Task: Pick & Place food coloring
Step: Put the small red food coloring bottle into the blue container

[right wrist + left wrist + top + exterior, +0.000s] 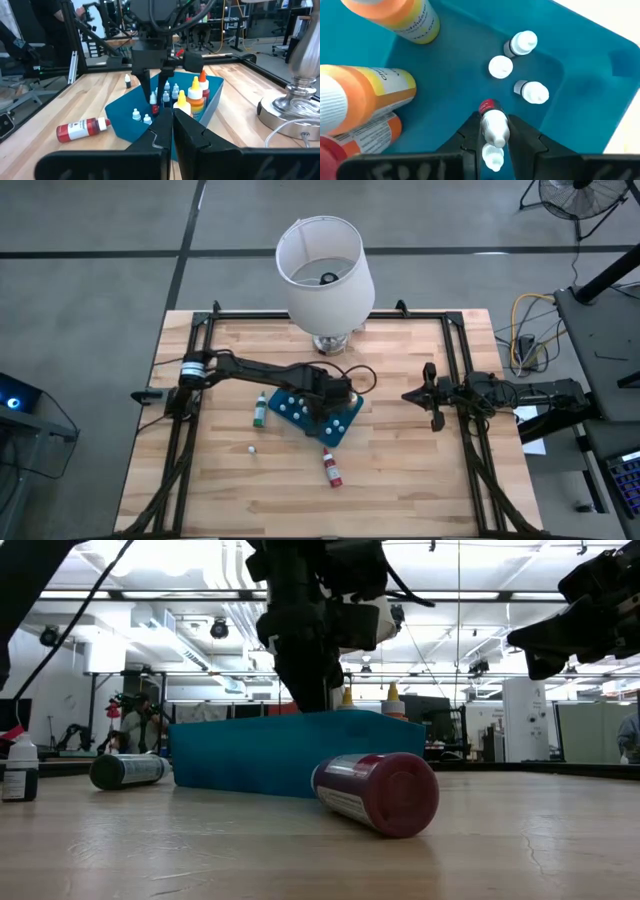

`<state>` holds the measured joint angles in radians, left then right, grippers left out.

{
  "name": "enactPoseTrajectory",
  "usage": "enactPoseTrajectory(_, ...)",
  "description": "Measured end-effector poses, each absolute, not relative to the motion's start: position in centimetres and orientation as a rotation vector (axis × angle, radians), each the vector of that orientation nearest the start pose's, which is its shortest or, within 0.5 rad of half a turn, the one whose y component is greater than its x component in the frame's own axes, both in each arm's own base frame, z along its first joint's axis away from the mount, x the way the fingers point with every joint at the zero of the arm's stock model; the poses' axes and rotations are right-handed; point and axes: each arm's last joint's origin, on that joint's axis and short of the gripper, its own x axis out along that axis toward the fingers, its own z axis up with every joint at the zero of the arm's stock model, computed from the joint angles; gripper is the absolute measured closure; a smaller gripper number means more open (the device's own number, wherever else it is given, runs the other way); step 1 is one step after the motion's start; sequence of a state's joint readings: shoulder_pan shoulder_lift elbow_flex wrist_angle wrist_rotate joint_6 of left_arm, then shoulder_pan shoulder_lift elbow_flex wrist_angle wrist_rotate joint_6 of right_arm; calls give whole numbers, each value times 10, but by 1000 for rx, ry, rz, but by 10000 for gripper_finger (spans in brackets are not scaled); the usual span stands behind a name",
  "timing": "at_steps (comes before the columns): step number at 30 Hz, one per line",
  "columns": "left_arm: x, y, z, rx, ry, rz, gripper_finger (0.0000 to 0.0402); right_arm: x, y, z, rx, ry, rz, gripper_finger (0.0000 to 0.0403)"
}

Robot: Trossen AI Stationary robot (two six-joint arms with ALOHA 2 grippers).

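Left gripper (493, 142): over the teal tray (345, 430), fingers pinching a small red bottle (492, 127) with a pale tip, held just above the tray floor.
Right gripper (432, 395): at the table's right side, well apart from the tray, fingers pressed together, holding nothing.
Tray: flat teal-blue, near the table's middle, in front of the lamp (322, 275).
In the tray: several small pale-tipped bottles (522, 44) standing upright just beside the held one; larger orange and yellow bottles (194, 100) upright along one side.
Green bottle (260, 410): lying on the table, just left of the tray.
Big red bottle (330, 469): lying on its side on the table in front of the tray, apart from it.
White cap (252, 449): on the small dark bottle standing alone on the wood, left of the red bottle.
Dark bottle (20, 770): small, upright at the table's far left edge in the low view.
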<state>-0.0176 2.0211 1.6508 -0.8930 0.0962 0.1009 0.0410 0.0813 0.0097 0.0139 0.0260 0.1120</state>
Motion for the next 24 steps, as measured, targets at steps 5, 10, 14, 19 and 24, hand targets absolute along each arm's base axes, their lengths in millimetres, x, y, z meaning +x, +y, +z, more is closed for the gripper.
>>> enactPoseTrajectory(5,413,-11,214,25,1262,-173,355,102,3,162,110,59,12,394)
enactPoseTrajectory(10,410,-11,208,24,1283,-173,355,102,3,162,110,59,11,394)
enactPoseTrajectory(14,408,-11,204,23,1299,-173,355,102,3,162,110,60,11,394)
enactPoseTrajectory(19,408,-11,202,23,1304,-173,355,102,3,162,110,60,11,394)
enactPoseTrajectory(24,412,-11,193,34,1304,-170,355,102,3,162,110,60,11,394)
